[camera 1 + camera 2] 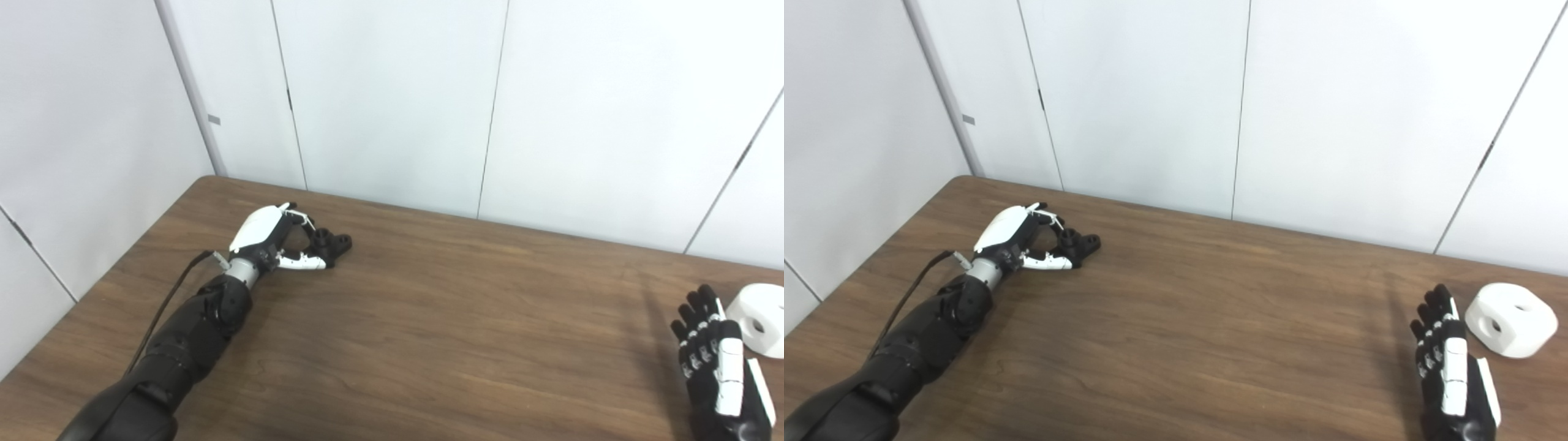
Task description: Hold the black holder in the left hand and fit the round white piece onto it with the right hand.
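Round white piece on bench, just right of right hand fingers, on back-of-hand side, not touching. Right fingers straight, close together, holding nothing. Piece squat, no clear long axis; one hole faces up, one faces side toward hand. Farther, across bench: black holder lying flat at left hand fingertips, long axis running away from palm. Left fingers curled around it; firm grip or not, cannot tell. Each hand nearer own part.

The left arm reaches to the far left, its left hand resting low, fingers and thumb curled apart. The right hand stands at the near right, fingers straight and held together, empty
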`<state>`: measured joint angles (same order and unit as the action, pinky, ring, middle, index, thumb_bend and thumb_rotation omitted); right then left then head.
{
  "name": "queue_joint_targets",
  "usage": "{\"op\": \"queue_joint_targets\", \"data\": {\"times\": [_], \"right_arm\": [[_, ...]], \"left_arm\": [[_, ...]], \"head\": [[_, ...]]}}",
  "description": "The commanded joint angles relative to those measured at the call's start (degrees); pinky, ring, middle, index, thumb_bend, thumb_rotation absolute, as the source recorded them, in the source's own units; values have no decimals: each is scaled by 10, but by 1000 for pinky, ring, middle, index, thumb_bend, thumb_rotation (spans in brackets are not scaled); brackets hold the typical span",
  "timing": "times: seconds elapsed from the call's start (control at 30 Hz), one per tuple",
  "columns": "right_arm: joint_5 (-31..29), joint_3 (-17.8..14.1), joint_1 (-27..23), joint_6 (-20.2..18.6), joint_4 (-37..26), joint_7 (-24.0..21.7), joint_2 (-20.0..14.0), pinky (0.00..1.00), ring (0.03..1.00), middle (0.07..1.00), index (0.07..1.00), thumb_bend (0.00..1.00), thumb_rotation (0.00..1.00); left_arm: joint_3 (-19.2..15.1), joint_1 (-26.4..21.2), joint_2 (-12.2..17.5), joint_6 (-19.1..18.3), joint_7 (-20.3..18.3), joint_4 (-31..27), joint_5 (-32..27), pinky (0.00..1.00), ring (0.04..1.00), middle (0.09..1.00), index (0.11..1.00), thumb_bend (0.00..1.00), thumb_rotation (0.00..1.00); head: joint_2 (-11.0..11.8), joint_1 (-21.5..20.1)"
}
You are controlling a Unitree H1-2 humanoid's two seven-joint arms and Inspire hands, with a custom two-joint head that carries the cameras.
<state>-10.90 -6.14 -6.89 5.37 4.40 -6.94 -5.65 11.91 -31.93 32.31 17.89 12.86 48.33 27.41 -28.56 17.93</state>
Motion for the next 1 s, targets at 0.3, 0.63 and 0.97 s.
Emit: {"op": "queue_joint_targets", "data": {"times": [0.3, 0.63, 0.97], "right_arm": [[-16, 3, 14, 9, -16, -4, 11, 1000, 1000, 1000, 1000, 407, 1000], [-11, 5, 26, -8, -66, 4, 13, 1000, 1000, 1000, 999, 445, 1000], [-4, 12, 28, -22, -104, 10, 18, 1000, 1000, 994, 983, 422, 1000]], "left_arm": [[16, 24, -31, -27, -35, -106, 18, 1000, 1000, 872, 482, 525, 54], [29, 74, -70, -65, -94, -247, 22, 1000, 1000, 900, 482, 525, 54], [56, 100, -102, -59, -149, -323, 22, 1000, 1000, 897, 481, 524, 54]], "head": [[-4, -19], [-10, -59], [-22, -105]]}}
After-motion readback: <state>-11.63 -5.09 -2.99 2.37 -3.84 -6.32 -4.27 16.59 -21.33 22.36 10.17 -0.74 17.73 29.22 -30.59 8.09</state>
